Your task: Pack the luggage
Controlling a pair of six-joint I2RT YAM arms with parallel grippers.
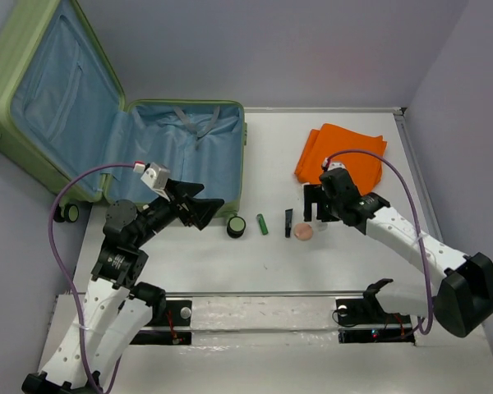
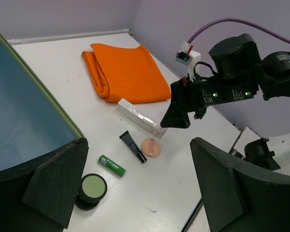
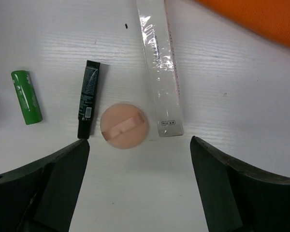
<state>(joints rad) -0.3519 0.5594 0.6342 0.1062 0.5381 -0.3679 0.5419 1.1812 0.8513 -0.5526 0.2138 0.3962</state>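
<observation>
The luggage (image 1: 156, 144) lies open at the back left, light green with blue lining, its lid leaning against the wall. Its rim also shows in the left wrist view (image 2: 48, 104). My left gripper (image 1: 209, 209) is open and empty, over the suitcase's front edge, near a round green-lidded jar (image 1: 236, 226) (image 2: 92, 189). My right gripper (image 1: 314, 203) (image 3: 139, 142) is open and empty, hovering over a pink puff (image 3: 124, 124) and the near end of a clear long box (image 3: 159, 72). An orange cloth (image 1: 341, 152) lies folded at the back right.
A green tube (image 1: 263, 224) (image 3: 26, 96) and a black tube (image 1: 288, 222) (image 3: 88, 99) lie between the jar and the puff. The suitcase wheels (image 1: 66, 212) stick out at its left. A metal rail (image 1: 263, 300) runs along the near edge. Walls close the back and right.
</observation>
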